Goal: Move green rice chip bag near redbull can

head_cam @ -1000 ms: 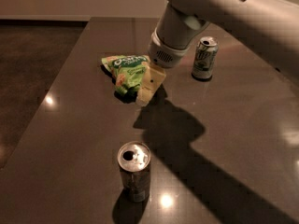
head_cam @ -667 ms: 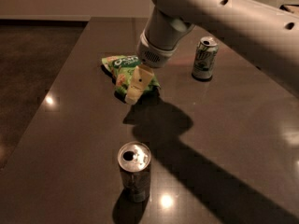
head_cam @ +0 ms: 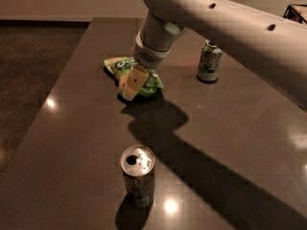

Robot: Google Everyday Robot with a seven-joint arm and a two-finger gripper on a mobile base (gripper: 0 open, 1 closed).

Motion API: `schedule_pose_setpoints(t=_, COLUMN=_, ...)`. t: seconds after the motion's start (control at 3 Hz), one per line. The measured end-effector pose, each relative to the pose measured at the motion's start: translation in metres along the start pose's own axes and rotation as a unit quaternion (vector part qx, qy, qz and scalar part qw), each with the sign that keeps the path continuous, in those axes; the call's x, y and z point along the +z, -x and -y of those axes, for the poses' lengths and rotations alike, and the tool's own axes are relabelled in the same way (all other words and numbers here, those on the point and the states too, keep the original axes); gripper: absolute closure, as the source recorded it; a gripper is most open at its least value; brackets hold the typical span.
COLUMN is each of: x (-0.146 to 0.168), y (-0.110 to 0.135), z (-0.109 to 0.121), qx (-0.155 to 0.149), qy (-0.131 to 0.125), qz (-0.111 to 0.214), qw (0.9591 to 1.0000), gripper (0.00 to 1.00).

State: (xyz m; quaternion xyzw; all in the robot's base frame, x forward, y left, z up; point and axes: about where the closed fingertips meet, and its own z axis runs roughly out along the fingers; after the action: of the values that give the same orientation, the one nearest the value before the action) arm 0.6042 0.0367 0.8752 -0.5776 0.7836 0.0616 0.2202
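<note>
The green rice chip bag (head_cam: pixel 118 64) lies on the dark table (head_cam: pixel 235 128), left of the middle and towards the far side. My gripper (head_cam: pixel 132 84) is down on the bag's near right part and covers its middle; green shows on both sides of it. The redbull can (head_cam: pixel 137 175) stands upright near the front of the table, its silver top and pull-tab hole showing. It is well apart from the bag, nearer to the camera.
A pale white-and-green soda can (head_cam: pixel 209 62) stands upright at the far right, behind my arm. The arm (head_cam: pixel 216 23) spans the upper right and casts a broad shadow across the table. The table's left edge drops to a dark floor (head_cam: pixel 29 56).
The arm has swung left and down, bringing the gripper from the bag's right edge onto the bag. Both cans stand where they were.
</note>
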Motion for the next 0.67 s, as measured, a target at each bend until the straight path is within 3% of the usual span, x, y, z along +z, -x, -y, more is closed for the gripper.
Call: schedule_pose_setpoints(t=0.67, x=0.0011, y=-0.0034, z=-0.0022, qx=0.003, qy=0.005, qz=0.001, qw=1.0000, gripper=0.65)
